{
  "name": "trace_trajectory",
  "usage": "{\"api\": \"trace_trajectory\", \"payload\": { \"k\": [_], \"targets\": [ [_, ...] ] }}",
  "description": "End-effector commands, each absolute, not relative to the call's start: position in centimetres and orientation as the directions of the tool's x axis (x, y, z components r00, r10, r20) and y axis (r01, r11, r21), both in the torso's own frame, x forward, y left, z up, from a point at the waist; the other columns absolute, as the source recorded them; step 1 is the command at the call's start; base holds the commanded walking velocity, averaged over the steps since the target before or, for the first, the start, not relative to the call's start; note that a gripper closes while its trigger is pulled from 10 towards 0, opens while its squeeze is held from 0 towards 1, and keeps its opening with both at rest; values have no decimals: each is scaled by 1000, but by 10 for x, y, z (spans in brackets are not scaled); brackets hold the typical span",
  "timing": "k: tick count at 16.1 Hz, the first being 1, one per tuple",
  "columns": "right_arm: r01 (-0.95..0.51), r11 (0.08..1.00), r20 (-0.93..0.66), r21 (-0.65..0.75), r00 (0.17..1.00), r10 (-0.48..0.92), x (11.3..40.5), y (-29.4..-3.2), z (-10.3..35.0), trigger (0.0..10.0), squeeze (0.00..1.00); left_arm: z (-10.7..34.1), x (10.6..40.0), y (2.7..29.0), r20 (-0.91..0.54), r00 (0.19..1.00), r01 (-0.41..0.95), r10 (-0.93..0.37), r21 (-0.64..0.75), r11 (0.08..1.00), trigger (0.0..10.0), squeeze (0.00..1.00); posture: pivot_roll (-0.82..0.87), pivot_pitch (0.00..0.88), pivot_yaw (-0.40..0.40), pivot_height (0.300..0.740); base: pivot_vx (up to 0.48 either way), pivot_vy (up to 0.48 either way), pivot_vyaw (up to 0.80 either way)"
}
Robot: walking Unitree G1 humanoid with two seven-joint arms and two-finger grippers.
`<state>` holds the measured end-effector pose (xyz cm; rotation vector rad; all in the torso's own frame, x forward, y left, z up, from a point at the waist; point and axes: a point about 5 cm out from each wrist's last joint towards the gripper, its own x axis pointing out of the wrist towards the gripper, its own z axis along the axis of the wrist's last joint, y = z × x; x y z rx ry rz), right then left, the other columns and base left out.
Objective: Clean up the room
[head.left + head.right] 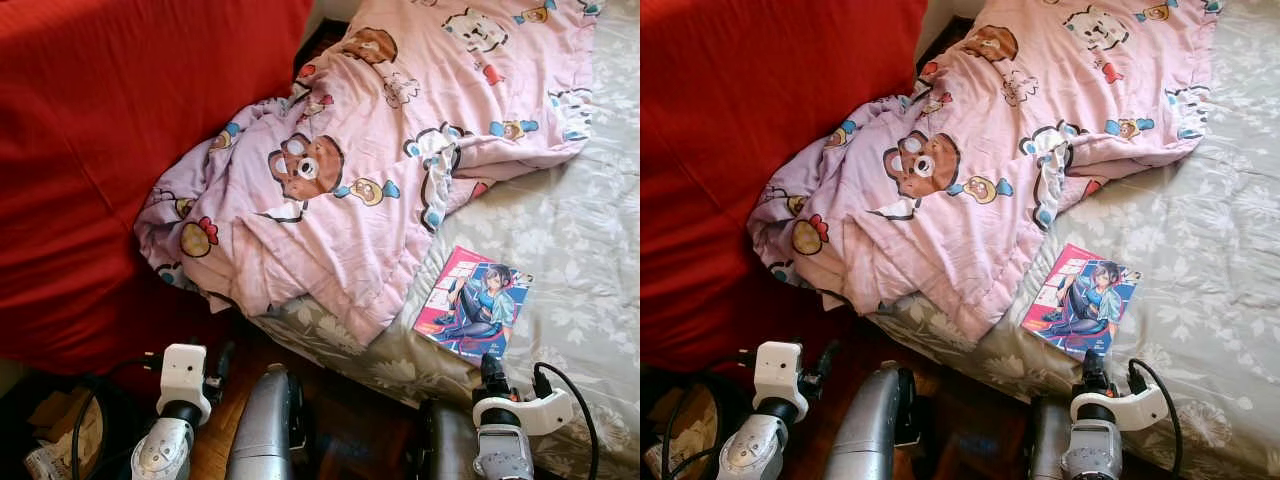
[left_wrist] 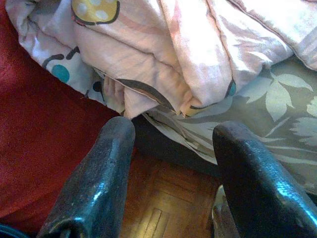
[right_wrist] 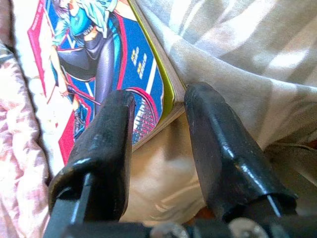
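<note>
Thin paperback comic book with a pink-and-blue illustrated cover (image 1: 473,300) lies flat on the grey floral bedsheet (image 1: 580,250), near the bed's edge, just beside the crumpled pink cartoon-print quilt (image 1: 400,130).

Right gripper (image 3: 158,116): fingers apart, straddling the book's near corner, not clamped. Left gripper (image 2: 171,148): fingers apart, low over the wooden parquet floor (image 2: 163,198) by the quilt's hanging edge, holding nothing.

Judgement: book is light, semi-stiff, glossy and likely slippery; it may flex. Best hold is across the open page edge at the near corner, pinching the full page thickness. Soft sheet beneath may bunch into the grip.

quilt (image 1: 400,150) cut off at top; book (image 3: 99,74) partly cropped
</note>
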<state>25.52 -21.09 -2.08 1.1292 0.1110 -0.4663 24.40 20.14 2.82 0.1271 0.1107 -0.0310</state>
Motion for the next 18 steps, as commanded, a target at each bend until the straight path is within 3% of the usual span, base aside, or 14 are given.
{"api": "trace_trajectory", "payload": {
  "k": [1, 11, 18],
  "targets": [
    [422, 322, -326, 848, 893, -311, 249, -210, -25, 10000, 0, 24, 237, 205, -142, 989, 53, -31, 149, 987, 10000, 0, 118, 290, 109, 614, 0, 0, 0],
    [357, 236, -302, 904, 922, -241, 240, -208, -34, 10000, 0, 27, 221, 214, -158, 986, 84, -53, 197, 977, 10000, 0, 172, 332, 149, 614, 0, 0, 0],
    [282, 211, -198, 936, 916, -348, 251, -236, -16, 10000, 0, 31, 216, 217, -166, 984, 95, -59, 225, 970, 10000, 0, 190, 354, 170, 614, 0, 0, 0]
  ]
}}
